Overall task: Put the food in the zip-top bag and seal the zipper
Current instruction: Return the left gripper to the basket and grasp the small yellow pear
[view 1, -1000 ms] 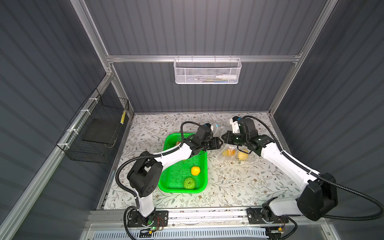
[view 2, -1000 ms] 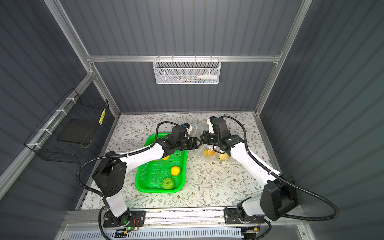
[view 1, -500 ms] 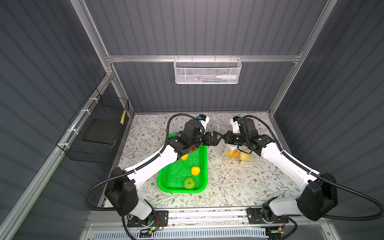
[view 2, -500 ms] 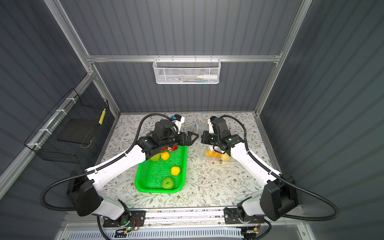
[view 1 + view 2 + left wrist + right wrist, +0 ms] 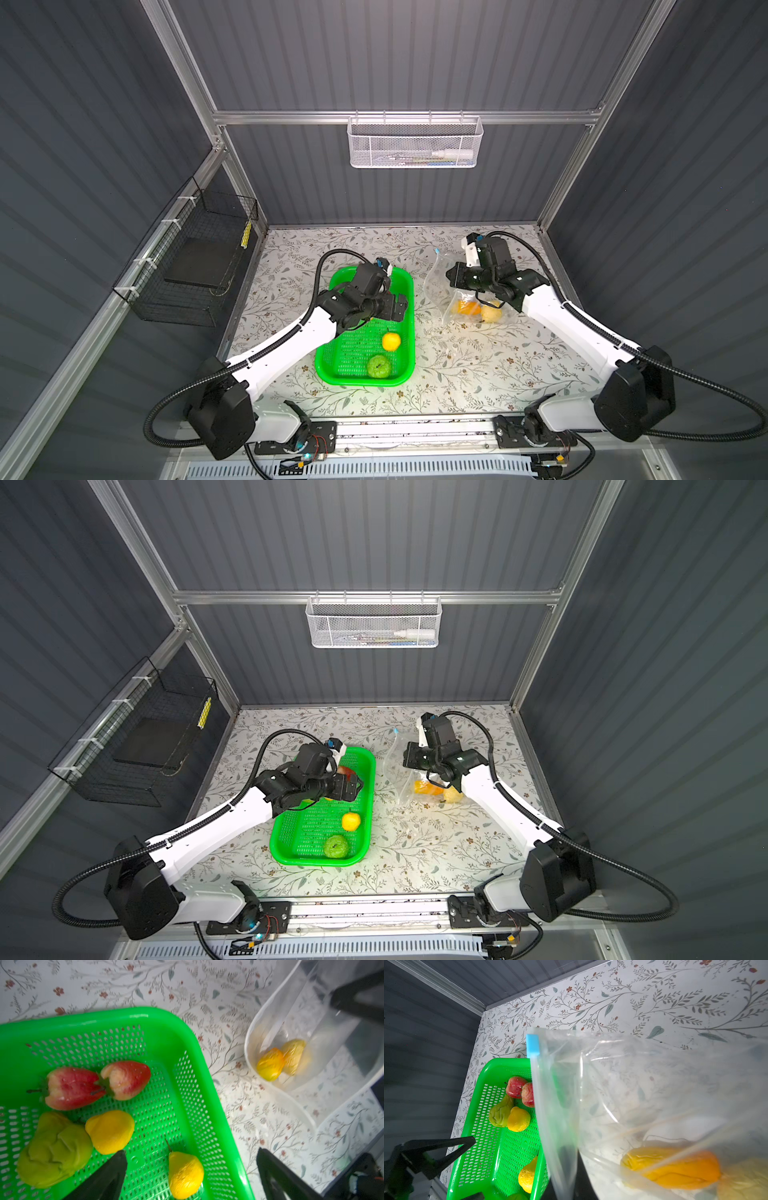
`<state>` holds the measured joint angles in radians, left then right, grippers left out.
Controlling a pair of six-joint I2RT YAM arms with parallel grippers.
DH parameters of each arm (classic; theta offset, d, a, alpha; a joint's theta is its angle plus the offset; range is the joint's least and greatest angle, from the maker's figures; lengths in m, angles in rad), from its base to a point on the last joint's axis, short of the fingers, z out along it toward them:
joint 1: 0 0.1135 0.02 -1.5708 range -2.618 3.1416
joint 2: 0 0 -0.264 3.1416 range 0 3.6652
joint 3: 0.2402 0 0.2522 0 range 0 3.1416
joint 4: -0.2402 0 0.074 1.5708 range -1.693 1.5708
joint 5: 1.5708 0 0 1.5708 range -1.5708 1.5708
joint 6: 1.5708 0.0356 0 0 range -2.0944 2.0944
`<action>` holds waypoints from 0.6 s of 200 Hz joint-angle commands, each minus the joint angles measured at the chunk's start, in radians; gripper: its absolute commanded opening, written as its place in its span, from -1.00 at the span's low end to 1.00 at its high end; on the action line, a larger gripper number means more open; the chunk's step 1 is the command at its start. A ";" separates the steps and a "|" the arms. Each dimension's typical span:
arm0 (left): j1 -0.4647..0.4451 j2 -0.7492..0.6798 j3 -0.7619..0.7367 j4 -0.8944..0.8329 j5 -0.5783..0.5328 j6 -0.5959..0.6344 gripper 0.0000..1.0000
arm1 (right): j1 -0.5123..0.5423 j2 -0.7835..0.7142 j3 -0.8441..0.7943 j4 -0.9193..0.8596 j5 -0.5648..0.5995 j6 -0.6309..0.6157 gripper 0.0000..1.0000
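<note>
My right gripper (image 5: 451, 274) is shut on the mouth edge of the clear zip-top bag (image 5: 436, 286) and holds it up and open toward the basket. Its light-blue zipper slider (image 5: 532, 1046) sits at the top corner. Inside the bag lie an orange fruit (image 5: 467, 308) and a pale yellow one (image 5: 491, 314). My left gripper (image 5: 191, 1152) hangs open and holds nothing above the green basket (image 5: 409, 291). The basket holds two strawberries (image 5: 72, 1088), a green bumpy fruit (image 5: 54, 1151), a yellow round one (image 5: 110, 1132) and a yellow pear shape (image 5: 185, 1174). Another green ball (image 5: 378, 367) lies at its near end.
The floral table (image 5: 478, 374) is walled in by grey panels. A white mesh basket (image 5: 413, 141) hangs on the back wall. A black wire basket (image 5: 195, 257) hangs on the left wall. Both arm bases stand along the front rail.
My left gripper has drawn back from the bag's mouth to above the basket, and its jaws have opened wide. The right gripper and the bag have barely moved.
</note>
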<state>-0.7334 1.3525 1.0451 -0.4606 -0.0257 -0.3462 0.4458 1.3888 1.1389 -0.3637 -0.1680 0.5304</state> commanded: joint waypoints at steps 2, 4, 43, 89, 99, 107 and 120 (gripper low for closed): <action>0.000 0.001 -0.039 -0.055 0.072 0.085 0.99 | -0.005 0.003 0.021 -0.009 0.012 -0.014 -0.82; -0.001 0.001 -0.043 -0.054 0.077 0.087 0.98 | -0.004 0.003 0.022 -0.009 0.013 -0.014 -0.82; -0.003 -0.010 -0.120 -0.034 0.093 0.129 0.97 | -0.004 0.018 0.027 -0.006 0.007 -0.009 -0.82; -0.047 0.064 -0.139 -0.035 0.042 0.149 0.89 | -0.004 0.019 0.031 -0.012 0.010 -0.012 -0.82; -0.059 0.083 -0.140 -0.028 0.031 0.149 0.89 | -0.004 0.019 0.029 -0.010 0.010 -0.012 -0.82; -0.065 0.096 -0.140 -0.021 0.031 0.149 0.88 | -0.005 0.019 0.027 -0.009 0.010 -0.011 -0.82; -0.070 0.116 -0.142 -0.007 0.030 0.147 0.87 | -0.004 0.019 0.022 -0.006 0.007 -0.011 -0.82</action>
<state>-0.7891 1.4376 0.9203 -0.4812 0.0212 -0.2234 0.4454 1.4017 1.1408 -0.3668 -0.1677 0.5308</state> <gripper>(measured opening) 0.939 0.088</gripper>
